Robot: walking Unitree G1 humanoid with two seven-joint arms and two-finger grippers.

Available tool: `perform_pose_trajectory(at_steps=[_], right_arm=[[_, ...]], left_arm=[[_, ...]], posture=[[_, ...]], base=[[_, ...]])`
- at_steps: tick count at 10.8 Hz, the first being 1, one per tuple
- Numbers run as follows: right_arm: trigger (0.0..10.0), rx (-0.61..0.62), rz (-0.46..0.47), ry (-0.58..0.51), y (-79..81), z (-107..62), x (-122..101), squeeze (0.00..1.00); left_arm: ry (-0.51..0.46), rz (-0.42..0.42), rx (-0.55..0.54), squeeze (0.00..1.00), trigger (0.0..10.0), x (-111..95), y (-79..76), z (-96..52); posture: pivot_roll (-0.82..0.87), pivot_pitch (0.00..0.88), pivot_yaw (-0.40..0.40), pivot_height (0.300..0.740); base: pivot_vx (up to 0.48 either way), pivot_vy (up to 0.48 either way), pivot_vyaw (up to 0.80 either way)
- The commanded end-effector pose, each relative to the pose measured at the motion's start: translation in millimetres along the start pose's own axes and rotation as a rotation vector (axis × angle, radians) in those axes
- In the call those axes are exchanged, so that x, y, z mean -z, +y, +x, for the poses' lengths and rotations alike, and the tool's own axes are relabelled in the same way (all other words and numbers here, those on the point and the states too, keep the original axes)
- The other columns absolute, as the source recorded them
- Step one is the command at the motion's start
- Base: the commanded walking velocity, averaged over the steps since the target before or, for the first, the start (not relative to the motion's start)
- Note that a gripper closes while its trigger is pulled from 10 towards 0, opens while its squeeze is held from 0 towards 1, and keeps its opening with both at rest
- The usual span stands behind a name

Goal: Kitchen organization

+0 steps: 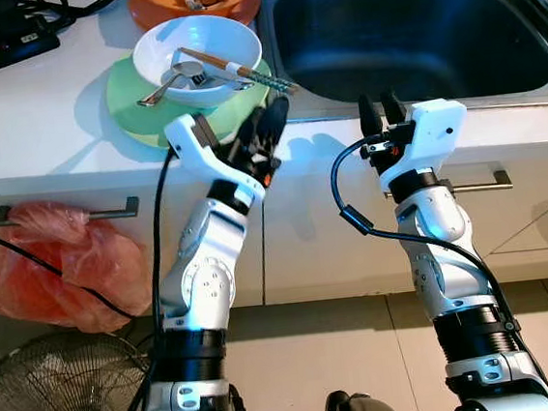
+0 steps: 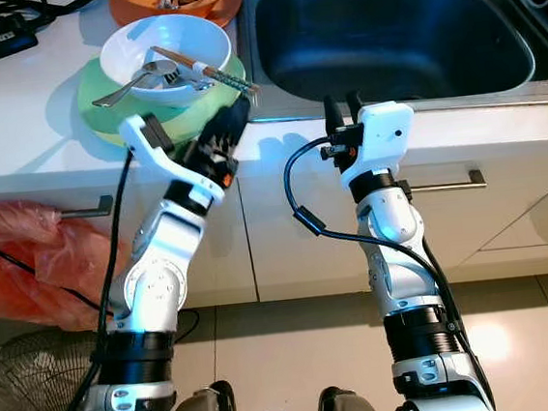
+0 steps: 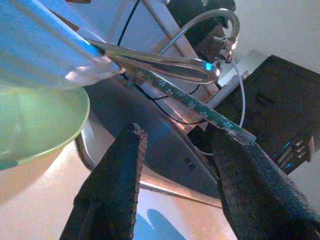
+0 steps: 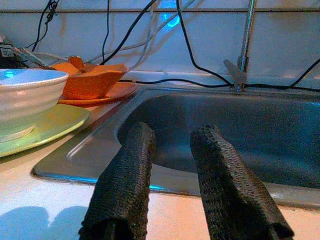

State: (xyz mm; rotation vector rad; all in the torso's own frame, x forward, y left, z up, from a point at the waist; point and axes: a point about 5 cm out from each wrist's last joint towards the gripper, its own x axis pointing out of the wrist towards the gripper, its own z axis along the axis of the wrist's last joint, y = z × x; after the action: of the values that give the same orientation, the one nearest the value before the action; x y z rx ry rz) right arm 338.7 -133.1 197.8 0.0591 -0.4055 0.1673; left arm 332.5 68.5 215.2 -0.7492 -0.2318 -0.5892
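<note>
The left gripper [image 1: 269, 128], fingers [image 3: 120, 185] spread, sits at the worktop [image 1: 32, 112] edge, where the green plate [image 1: 133, 107] with the white bowl [image 1: 197, 57] blocks the way, and the chopsticks [image 1: 242, 71] and fork [image 1: 170, 82] jut from the bowl toward it. Behind those, the orange bowl [image 1: 194, 1] closes the back of the worktop. The right gripper [image 1: 382, 112] has bare worktop before it, then the open sink [image 1: 413, 32], with a faucet [image 4: 241, 55] and cables [image 4: 200, 65] along the back wall.
</note>
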Motion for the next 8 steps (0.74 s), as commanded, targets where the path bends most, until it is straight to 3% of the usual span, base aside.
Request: perform_pose_trajectory(at_steps=[1, 4, 8], right_arm=[[10.0, 0.004, 0.005, -0.007, -2.0, -1.9, 0.2, 0.00], [10.0, 0.002, 0.006, -0.008, -1.3, -2.0, 0.2, 0.00], [10.0, 0.002, 0.006, -0.008, -1.3, -1.7, 0.5, 0.00]], left_arm=[[-0.033, -0.056, 0.095, 0.00, 10.0, -0.3, -28.4, 20.7], [-0.035, -0.061, 0.149, 0.00, 10.0, -1.6, -35.8, 24.5], [-0.019, -0.051, 0.245, 0.00, 10.0, -2.2, -46.9, 16.9]], posture=[[0.17, 0.201, -0.041, 0.740], [0.16, 0.202, -0.040, 0.740], [0.17, 0.204, -0.041, 0.740]], base=[[0.000, 0.000, 0.00], [0.000, 0.000, 0.00], [0.000, 0.000, 0.00]])
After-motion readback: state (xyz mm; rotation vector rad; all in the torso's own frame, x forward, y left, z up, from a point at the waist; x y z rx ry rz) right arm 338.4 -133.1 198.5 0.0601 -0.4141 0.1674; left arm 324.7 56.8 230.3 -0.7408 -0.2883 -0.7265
